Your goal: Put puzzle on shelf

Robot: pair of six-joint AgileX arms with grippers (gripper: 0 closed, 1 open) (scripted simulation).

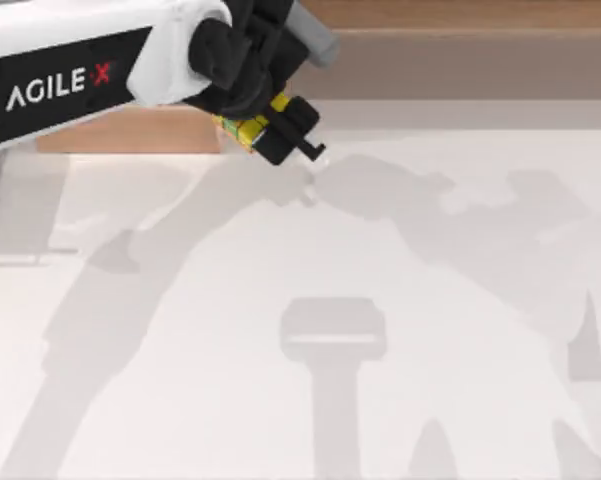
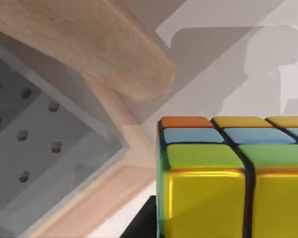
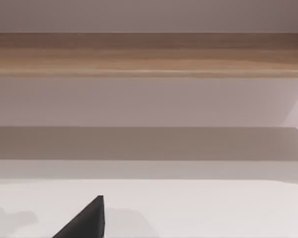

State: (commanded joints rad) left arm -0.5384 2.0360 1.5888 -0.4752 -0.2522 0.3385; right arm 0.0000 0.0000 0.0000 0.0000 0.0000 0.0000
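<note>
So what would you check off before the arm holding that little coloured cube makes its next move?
1. Cube held: ok. The left gripper is shut on the puzzle, near the top view's upper edge.
2. Cube off the table: ok, it is carried in the air.
3. Cube over the shelf: not ok. It hangs in front of the shelf, not above its board.
4. Wooden-fronted box close by: cannot tell whether there is enough clearance.
5. Landing spot on the shelf: cannot tell, since the arm hides part of the board.
6. Right gripper out of the way: ok, it faces the shelf from farther off.
</note>
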